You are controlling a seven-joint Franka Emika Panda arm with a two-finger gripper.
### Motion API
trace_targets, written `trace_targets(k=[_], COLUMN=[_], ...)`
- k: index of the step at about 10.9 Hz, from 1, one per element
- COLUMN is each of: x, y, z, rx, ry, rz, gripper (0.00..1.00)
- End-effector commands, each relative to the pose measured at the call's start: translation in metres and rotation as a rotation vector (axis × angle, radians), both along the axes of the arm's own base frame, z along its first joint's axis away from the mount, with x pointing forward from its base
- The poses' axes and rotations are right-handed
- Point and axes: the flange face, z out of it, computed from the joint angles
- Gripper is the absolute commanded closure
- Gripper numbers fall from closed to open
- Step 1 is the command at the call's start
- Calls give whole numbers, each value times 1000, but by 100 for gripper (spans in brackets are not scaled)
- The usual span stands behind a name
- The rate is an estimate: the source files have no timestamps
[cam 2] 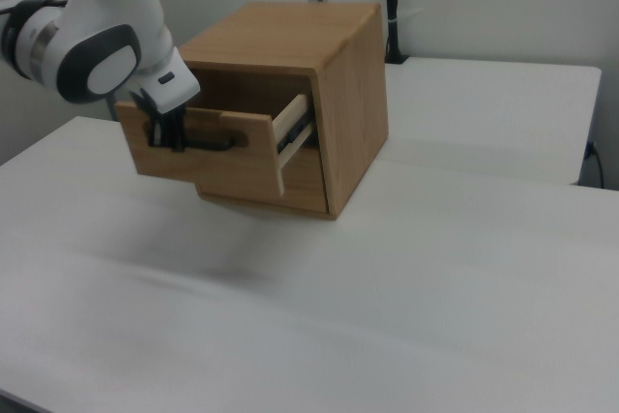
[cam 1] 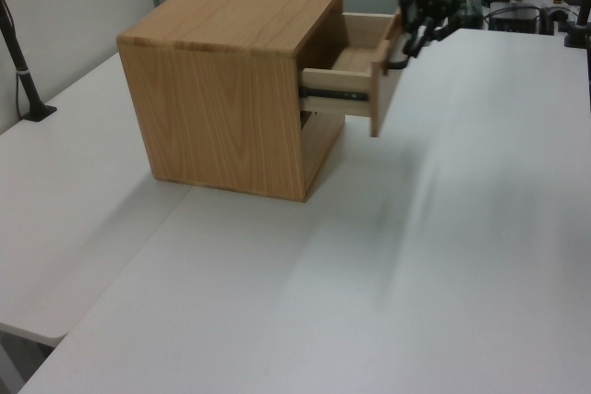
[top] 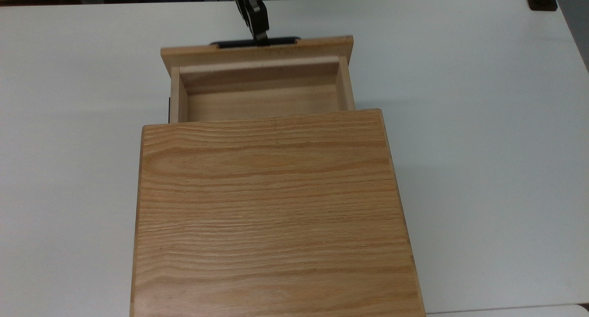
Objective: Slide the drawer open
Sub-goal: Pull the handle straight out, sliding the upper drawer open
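The drawer [top: 262, 100] stands partly pulled out of the oak cabinet [top: 271, 206], and its wooden inside is empty. A slim black bar handle [top: 234, 43] runs along its flat front panel [top: 303, 48]. My gripper [top: 261, 40] is shut on the middle of that handle. In the left view the drawer [cam 1: 343, 82] juts out on a black slide rail toward the left view's right, with the gripper [cam 1: 413, 43] at its front. In the right view the gripper [cam 2: 164, 140] clamps the handle [cam 2: 215, 141] on the front panel [cam 2: 232, 166].
The cabinet stands on a white table [top: 483, 123]. A lower drawer front [cam 2: 300, 186] stays flush in the cabinet. A black clamp post [cam 1: 23, 71] stands at the left view's left edge, and a black mount [top: 543, 2] sits at the top view's top right corner.
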Motion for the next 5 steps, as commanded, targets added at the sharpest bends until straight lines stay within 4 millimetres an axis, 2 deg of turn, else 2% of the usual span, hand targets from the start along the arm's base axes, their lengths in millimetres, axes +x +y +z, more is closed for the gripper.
trace_targets(k=[1,5], x=[-55,-75], y=[-1,-15], z=[30,24], rx=[45,52], ry=[-14,33], rz=[143,229], gripper=[98,97])
